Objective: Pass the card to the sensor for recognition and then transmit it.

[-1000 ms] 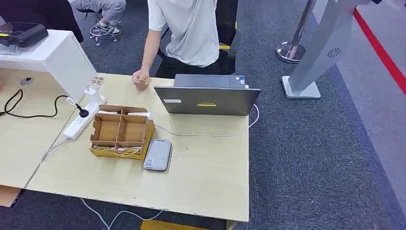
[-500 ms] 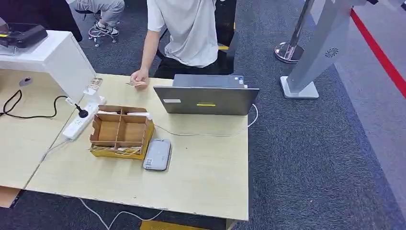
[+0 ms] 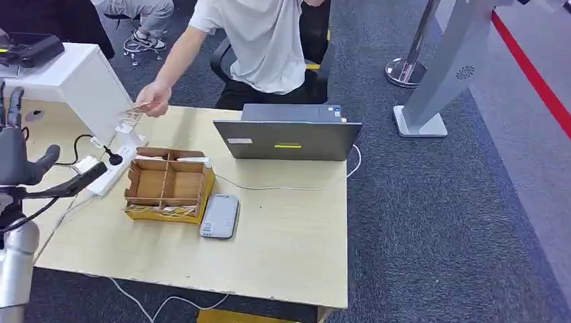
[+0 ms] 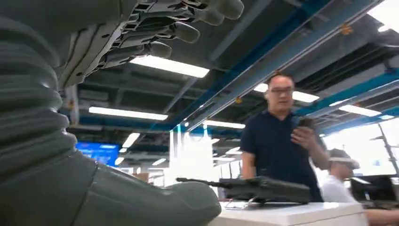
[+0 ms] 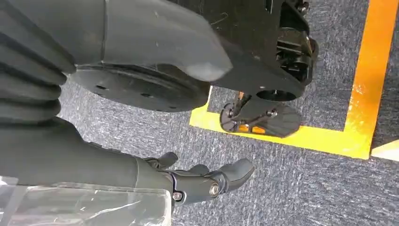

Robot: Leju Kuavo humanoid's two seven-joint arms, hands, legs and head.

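While the left hand [image 3: 17,158] is raised at the worktop's [image 3: 283,249] near-left corner, fingers apart and holding nothing, the right hand [image 5: 207,181] hangs over grey carpet [image 5: 301,188] beside a yellow floor line [image 5: 362,84], released, its fingers loosely extended. Just beyond the left hand lies a white power strip [image 3: 111,171], and beside that stands the cardboard divider box [image 3: 170,186]. Touching the box's right side lies the grey sensor [image 3: 219,216]. Behind the box stands a laptop [image 3: 288,138]. Past the box's far-left corner, a person's hand [image 3: 153,101] holds the card [image 3: 135,108] above the worktop.
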